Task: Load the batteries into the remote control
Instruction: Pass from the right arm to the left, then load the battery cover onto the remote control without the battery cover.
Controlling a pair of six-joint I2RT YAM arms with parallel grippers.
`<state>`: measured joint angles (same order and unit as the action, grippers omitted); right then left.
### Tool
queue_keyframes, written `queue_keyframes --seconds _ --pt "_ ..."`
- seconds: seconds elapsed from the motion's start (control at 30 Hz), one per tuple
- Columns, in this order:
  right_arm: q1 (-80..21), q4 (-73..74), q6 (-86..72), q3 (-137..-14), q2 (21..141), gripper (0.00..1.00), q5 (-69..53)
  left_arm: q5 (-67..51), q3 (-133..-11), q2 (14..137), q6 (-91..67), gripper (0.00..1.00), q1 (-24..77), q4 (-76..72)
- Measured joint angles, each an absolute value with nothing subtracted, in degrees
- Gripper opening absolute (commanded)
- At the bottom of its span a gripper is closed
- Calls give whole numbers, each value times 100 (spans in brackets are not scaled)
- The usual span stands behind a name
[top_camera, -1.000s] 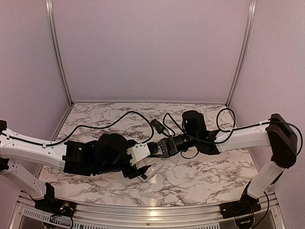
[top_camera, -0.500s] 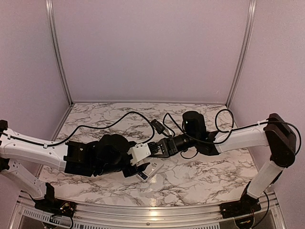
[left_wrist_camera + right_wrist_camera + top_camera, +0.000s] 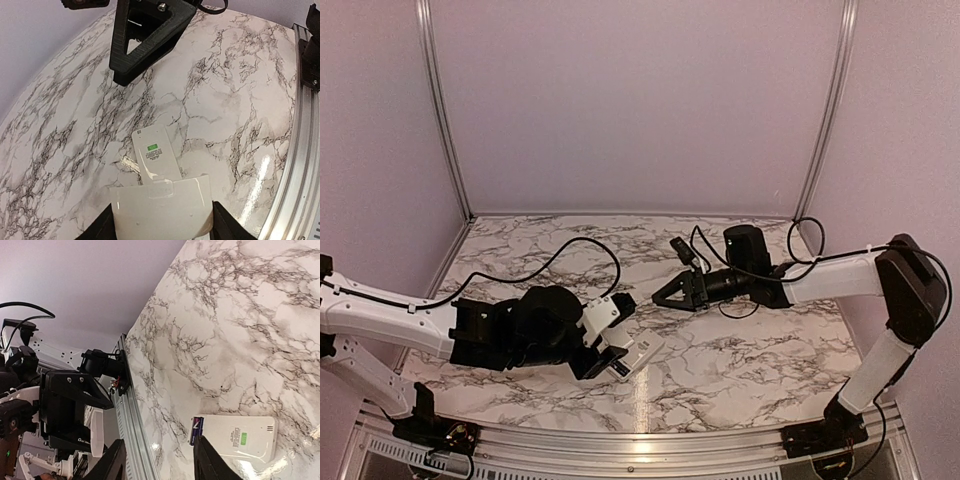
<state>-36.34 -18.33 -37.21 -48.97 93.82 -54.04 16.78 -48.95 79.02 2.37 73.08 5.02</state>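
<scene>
Near the front edge of the tabletop (image 3: 750, 365): remote control (image 3: 155, 154) lies flat, back up, probably so its compartment faces upward. One battery (image 3: 197, 430) shows at its end; the other is unseen. Left end effector (image 3: 162, 220) sits just beside it, fingers apart, white glossy piece (image 3: 160, 200) between them; grip uncertain. Right end effector (image 3: 660, 296) hangs open and empty, apart, blocking nothing.

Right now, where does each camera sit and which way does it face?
Top: above and behind the arm bases, looking down at the table; left arm and right arm show.
Left wrist: on the left arm, facing down over the remote; its fingers hold a white cover.
Right wrist: low, facing the table's near rail; its fingers show.
Shared: all three see the remote.
</scene>
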Motion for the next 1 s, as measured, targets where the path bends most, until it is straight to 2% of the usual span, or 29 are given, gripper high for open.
queue_keyframes --seconds 0.17,0.4,0.77,1.0 --pt "-3546 -1140 -3002 -4917 9428 44 -4657 1197 -4377 7878 -731 33 7006 438" --pt "-3546 -676 -2320 -5194 10123 42 -4005 766 -4032 8106 -1433 33 6849 47" --pt "-3546 -666 -2115 -5236 10818 35 -4047 366 -4025 8816 -1785 32 6705 -497" --pt "-3581 -821 -2152 -5205 10875 27 -4230 285 -3983 9039 -1730 33 6637 -633"
